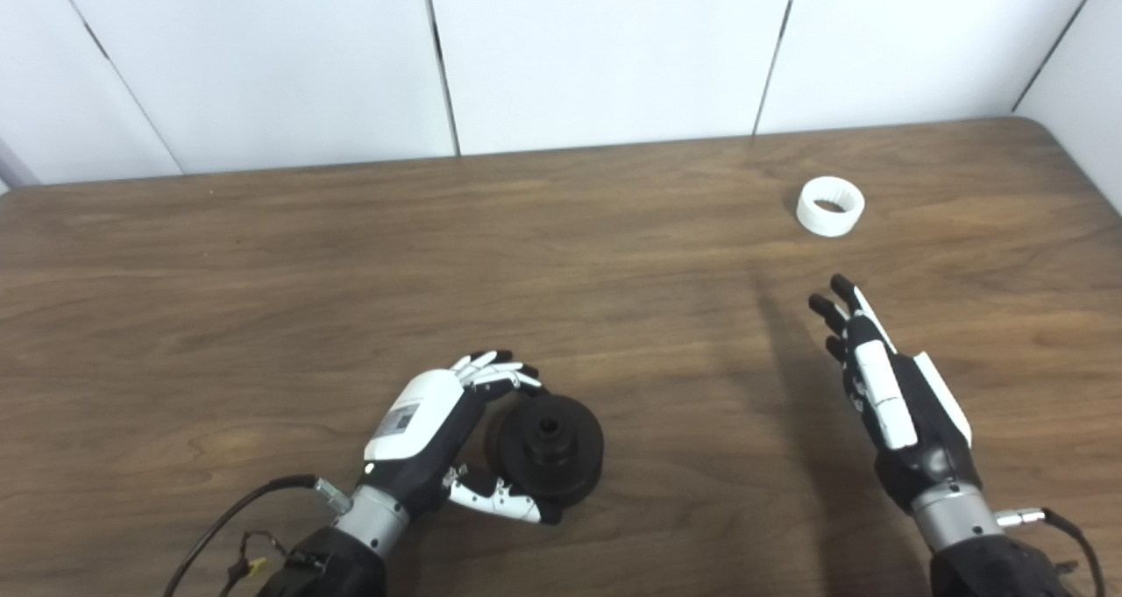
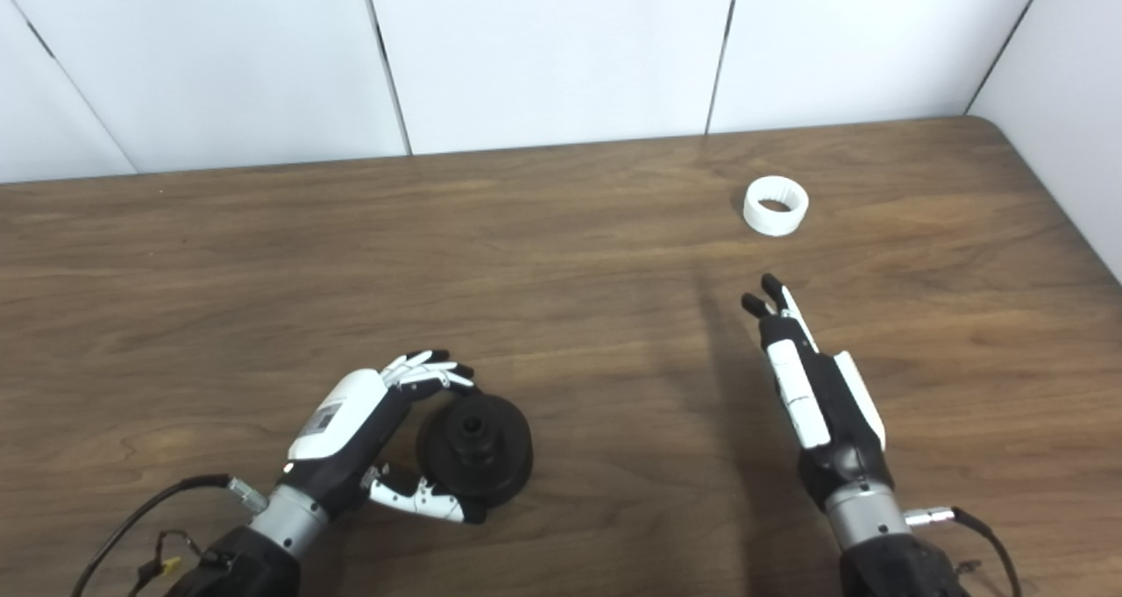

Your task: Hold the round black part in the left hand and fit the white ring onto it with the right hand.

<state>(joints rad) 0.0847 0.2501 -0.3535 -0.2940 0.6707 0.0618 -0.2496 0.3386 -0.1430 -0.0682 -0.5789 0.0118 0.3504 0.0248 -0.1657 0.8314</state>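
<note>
Wooden table (image 1: 263, 255): left robot hand (image 1: 438, 422) clasping round black part (image 1: 548, 448), right robot hand (image 1: 885, 387) spread empty, well short of white ring (image 1: 830, 207).

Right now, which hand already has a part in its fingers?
The left hand: its fingers curl around the black part. The right hand is open, short of the white ring.

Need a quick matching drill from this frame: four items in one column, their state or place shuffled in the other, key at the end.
Items:
1. white ring
2. round black part
3. left hand
4. right hand

States:
A. open, fingers pointing toward the far edge
B. curled around a dark disc
C. alone on the table, far right
D. near edge, hub with a centre hole facing up

Pairs: 1-C, 2-D, 3-B, 4-A
</note>
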